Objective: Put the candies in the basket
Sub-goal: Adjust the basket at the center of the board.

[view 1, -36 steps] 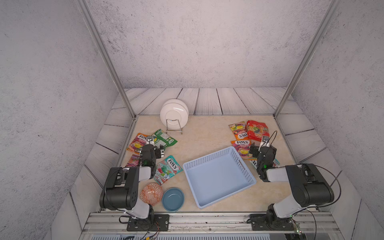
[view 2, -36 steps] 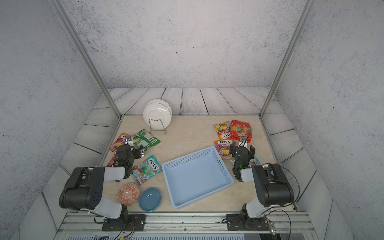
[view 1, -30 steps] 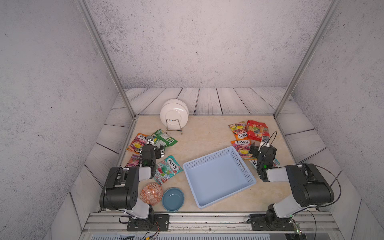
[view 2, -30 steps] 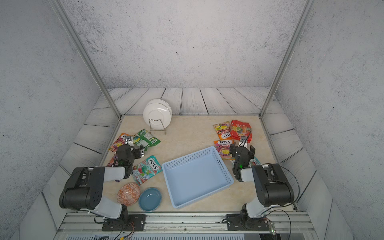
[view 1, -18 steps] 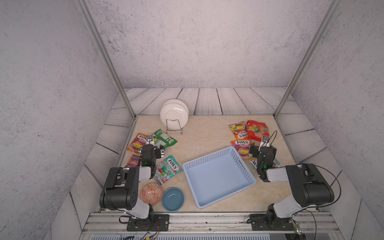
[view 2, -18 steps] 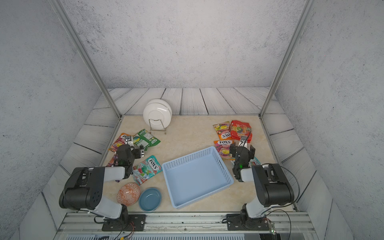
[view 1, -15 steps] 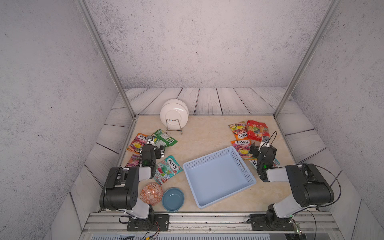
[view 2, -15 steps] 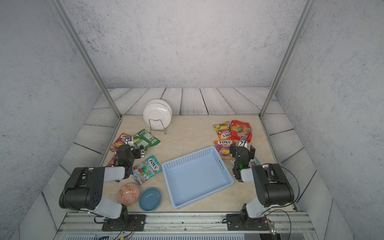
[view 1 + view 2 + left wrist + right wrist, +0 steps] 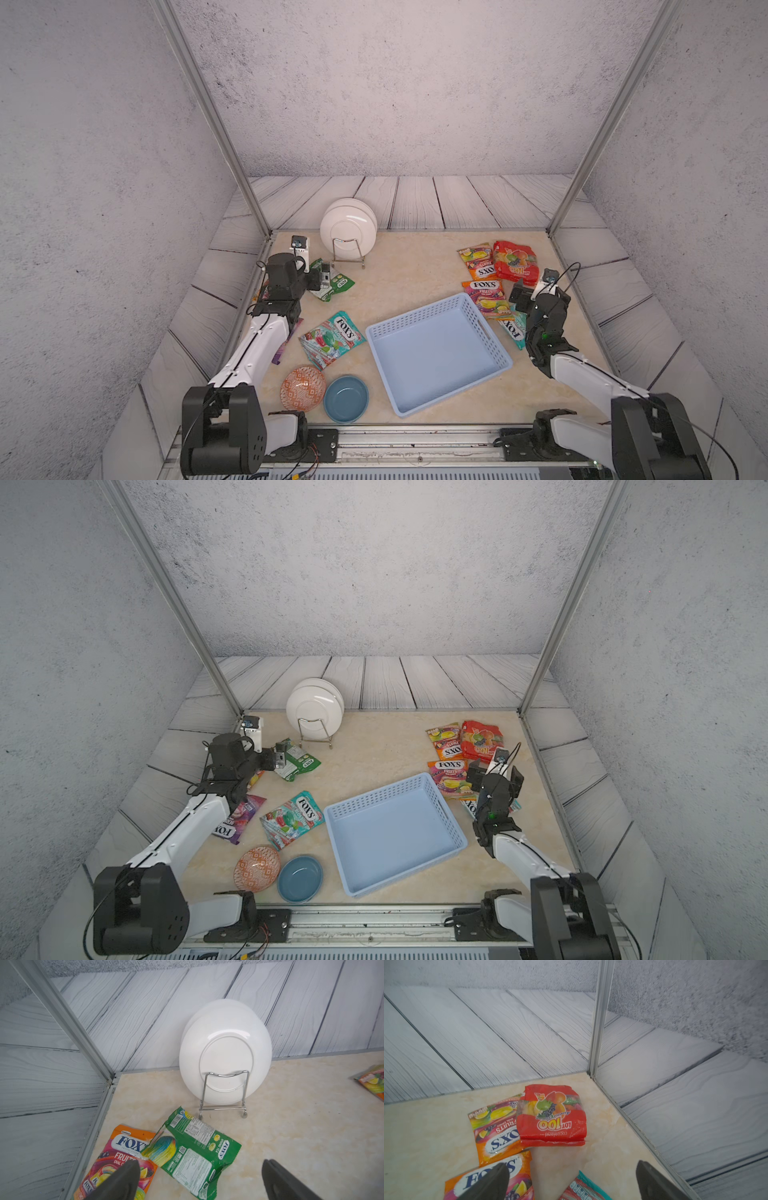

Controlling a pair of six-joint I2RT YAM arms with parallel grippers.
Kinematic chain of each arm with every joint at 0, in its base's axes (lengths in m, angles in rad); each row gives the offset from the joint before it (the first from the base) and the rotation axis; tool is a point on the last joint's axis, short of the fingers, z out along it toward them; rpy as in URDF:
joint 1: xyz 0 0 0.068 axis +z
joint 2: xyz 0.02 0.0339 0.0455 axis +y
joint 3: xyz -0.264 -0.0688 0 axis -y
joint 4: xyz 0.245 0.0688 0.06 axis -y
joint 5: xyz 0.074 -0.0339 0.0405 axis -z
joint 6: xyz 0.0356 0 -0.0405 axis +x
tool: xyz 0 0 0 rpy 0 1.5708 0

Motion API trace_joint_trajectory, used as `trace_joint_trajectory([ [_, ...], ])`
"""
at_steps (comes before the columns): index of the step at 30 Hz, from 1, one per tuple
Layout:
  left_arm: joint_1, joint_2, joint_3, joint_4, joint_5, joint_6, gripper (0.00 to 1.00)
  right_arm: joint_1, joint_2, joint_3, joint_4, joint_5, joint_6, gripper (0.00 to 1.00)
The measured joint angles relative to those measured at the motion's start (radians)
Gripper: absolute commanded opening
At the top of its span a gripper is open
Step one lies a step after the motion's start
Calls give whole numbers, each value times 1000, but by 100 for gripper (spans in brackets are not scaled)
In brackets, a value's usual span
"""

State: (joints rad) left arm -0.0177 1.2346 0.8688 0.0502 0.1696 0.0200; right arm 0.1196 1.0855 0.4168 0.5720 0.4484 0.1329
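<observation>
Tabletop: beige marbled tabletop (image 9: 415,266) in a grey-walled cell; every candy bag in view lies on it.
Basket: light blue basket (image 9: 432,357), between the two pairs of jaws and empty in both top views.
Done: nothing, as I judge it; no bag is inside.
Remaining: eight bags by my count, four near each pair of jaws.
Left jaws: spread wide, holding nothing, well above the tabletop.
Near left jaws: green bag (image 9: 193,1155) lies just ahead, in line with the gap. One fingertip is over the orange bag (image 9: 124,1153), not touching it. The teal bag (image 9: 332,338) and purple bag (image 9: 235,818) lie behind them, beside the arm.
Right jaws: spread wide, holding nothing.
Near right jaws: one fingertip is over the orange FOX'S bag (image 9: 488,1178), and a second teal bag (image 9: 581,1188) pokes in between the jaws. The red bag (image 9: 552,1118) and an upside-down orange bag (image 9: 496,1130) lie ahead, touching each other.
Step in hand: probably each arm is settling on its first bag.
Not candy: patterned bowl (image 9: 302,388) and blue bowl (image 9: 345,398).
</observation>
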Motion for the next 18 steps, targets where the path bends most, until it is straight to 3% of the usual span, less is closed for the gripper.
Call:
trace_joint_trajectory([
  [8,1,-19,106,-260,220,2,98,0,-276,158,-535,-72,238,99],
  [18,-9,37,187,-471,305,38,98,0,-470,224,-1074,-384,459,99],
])
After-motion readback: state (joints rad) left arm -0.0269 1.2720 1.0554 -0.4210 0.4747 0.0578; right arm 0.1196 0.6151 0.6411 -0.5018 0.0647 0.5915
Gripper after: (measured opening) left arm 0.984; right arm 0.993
